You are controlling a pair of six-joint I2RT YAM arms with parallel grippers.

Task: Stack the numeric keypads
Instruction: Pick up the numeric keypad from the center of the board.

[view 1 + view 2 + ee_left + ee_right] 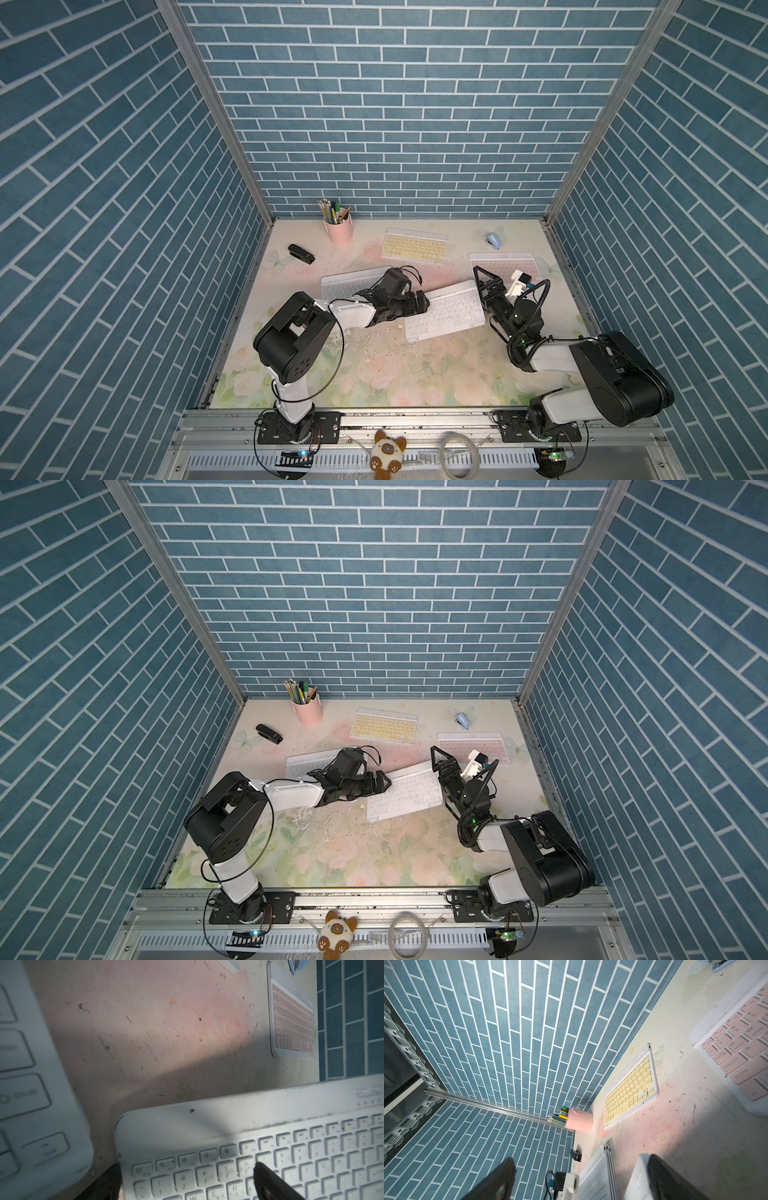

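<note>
Two hands bracket the centre white keypad (446,311), left hand (420,301) and right hand (482,291) both spread: grasp pending. Next, probably pinch its ends and lift it onto the centre-left stack (349,282).

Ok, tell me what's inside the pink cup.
Pencils and pens stand in the pink cup, sticking out above its rim. Its wall hides their lower ends and anything beneath them.

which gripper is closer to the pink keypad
Right. The right gripper sits close by the near edge of the pink keypad, at the right end of the angled white keypad. The left gripper is at that keypad's opposite end, farther away.
</note>
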